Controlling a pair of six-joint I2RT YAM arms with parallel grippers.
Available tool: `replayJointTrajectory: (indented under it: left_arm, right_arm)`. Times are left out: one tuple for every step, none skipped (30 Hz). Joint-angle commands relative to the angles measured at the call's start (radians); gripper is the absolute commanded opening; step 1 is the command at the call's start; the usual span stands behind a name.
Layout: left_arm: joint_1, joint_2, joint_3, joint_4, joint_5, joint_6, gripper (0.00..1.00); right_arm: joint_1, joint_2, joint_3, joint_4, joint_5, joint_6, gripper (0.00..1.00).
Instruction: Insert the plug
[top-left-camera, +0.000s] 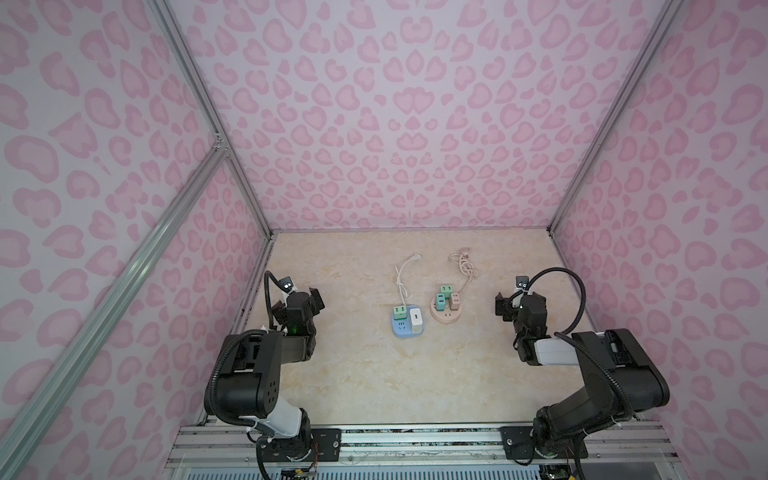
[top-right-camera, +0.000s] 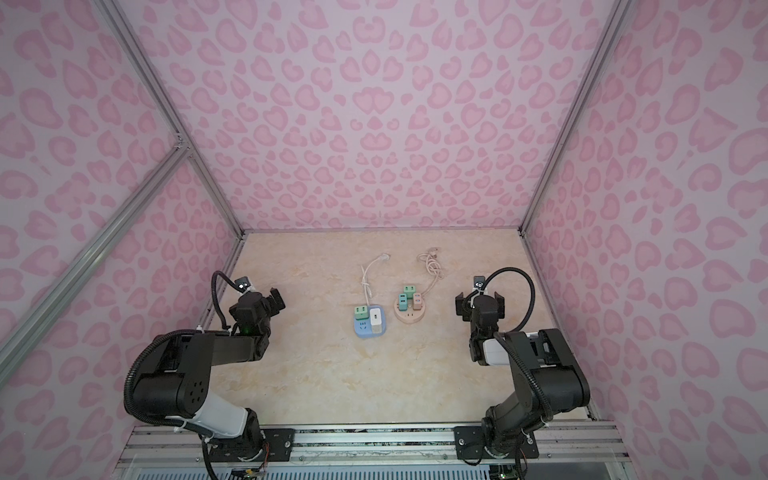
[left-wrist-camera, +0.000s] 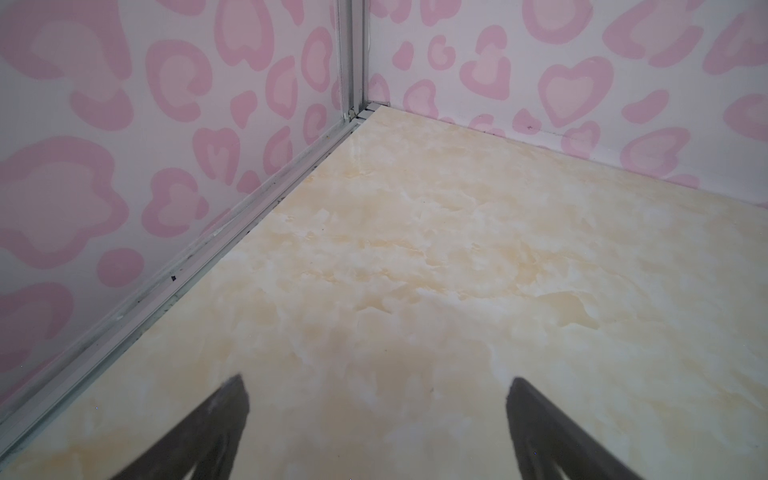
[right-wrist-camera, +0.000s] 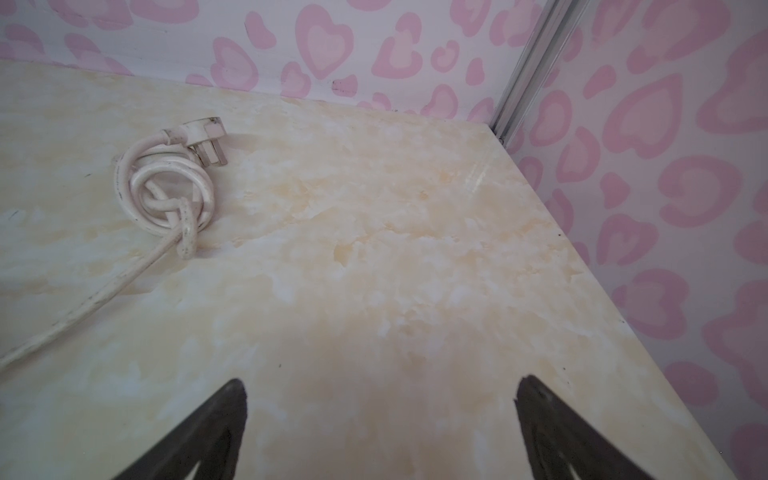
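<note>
in both top views, a beige marbled table (top-left-camera: 374, 374) sits inside pink heart-print walls (top-left-camera: 415, 104). mid-table, coloured plugs (top-left-camera: 446, 290) stand upright in a round peach socket (top-left-camera: 445, 319) and a blue socket block (top-left-camera: 401, 329), with cords (top-left-camera: 400, 284) running toward the back wall. left wrist: left gripper (left-wrist-camera: 376, 386) spread over bare table. right wrist: right gripper (right-wrist-camera: 380, 388) spread, empty, near a knotted cord end (right-wrist-camera: 166, 187).

Soft, even light all round; a faint shadow pools on the bench (left-wrist-camera: 415, 257) ahead of my fingers (left-wrist-camera: 216, 432), which blur dark and out of focus up close.
</note>
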Motion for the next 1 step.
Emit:
replayJointTrajectory:
  left_arm:
    - [0.002, -0.01, -0.013, 0.027, 0.013, -0.002, 0.98]
  right_arm:
    - [0.0, 0.003, -0.001, 0.034, 0.001, -0.003, 0.98]
